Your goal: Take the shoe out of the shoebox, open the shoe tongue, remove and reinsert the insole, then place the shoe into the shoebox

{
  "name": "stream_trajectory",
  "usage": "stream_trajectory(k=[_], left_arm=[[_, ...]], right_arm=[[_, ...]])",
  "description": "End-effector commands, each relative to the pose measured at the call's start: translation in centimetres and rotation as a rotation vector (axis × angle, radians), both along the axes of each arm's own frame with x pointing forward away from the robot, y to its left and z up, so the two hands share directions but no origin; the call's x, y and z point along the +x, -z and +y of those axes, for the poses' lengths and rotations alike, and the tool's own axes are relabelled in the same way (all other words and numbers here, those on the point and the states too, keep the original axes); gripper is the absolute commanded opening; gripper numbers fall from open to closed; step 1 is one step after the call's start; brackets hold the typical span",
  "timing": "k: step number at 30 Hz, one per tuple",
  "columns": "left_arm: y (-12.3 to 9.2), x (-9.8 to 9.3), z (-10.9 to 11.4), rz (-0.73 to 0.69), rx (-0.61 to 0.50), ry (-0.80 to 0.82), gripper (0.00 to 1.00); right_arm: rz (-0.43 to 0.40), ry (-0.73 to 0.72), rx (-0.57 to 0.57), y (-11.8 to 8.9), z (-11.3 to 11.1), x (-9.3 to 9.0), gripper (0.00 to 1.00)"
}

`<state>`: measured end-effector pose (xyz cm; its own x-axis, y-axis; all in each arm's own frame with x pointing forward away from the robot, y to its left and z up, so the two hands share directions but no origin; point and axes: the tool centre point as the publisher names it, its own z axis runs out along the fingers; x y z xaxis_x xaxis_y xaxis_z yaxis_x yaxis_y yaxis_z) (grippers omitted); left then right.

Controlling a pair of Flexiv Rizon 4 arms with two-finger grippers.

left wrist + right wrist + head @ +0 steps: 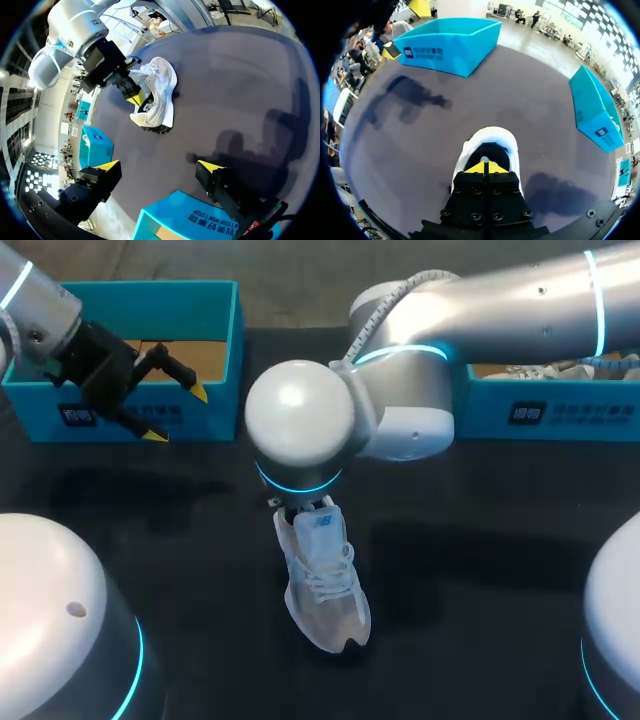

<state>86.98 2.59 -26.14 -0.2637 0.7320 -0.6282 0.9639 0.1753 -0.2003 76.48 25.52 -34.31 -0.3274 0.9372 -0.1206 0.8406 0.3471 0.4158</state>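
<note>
The nearest risk sits at the right fingers (476, 169). Their yellow tips are pressed together with no gap showing, down at the ankle opening of the white lace-up shoe (490, 134). I cannot tell whether they have pinched the tongue, the insole edge or nothing at all. If it is nothing, a pull would probably come away bare. If it is only a thin lip of lining, that could slip out. A firm hold brings its own trouble: nothing pins the shoe to the tabletop (480, 570), so a pull may well lift or drag the whole sneaker rather than free the insole. The shoe could then tip onto its side. The tied laces may also keep the tongue from opening far.

The left fingers (107, 166) are spread wide with nothing between them, and they are well apart from the shoe, so they offer no bracing as things stand.

The shoe lies out of its box, upright on its sole. Its heel end is right under the right fingers, and its toe points away from them toward the robot. From the left fingers it lies to the right and nearer the robot, across bare tabletop. An open blue shoebox (215, 350) sits just beside and below the left fingers, with a second blue box (592, 107) farther off beyond the shoe.
</note>
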Motion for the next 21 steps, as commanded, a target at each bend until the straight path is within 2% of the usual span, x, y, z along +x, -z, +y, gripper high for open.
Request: stream_trajectory(k=[1,10,21], left_arm=[[-0.1,0.0,0.0,0.000,0.003,0.000,1.00],[-0.1,0.0,0.0,0.000,0.003,0.000,1.00],[-0.1,0.0,0.0,0.000,0.003,0.000,1.00]], right_arm=[[0.002,0.003,-0.001,0.9,-0.3,0.7,0.00],[-0.013,0.009,-0.004,2.2,-1.0,1.6,0.00],[0.005,0.010,-0.004,4.9,-0.7,2.1,0.00]])
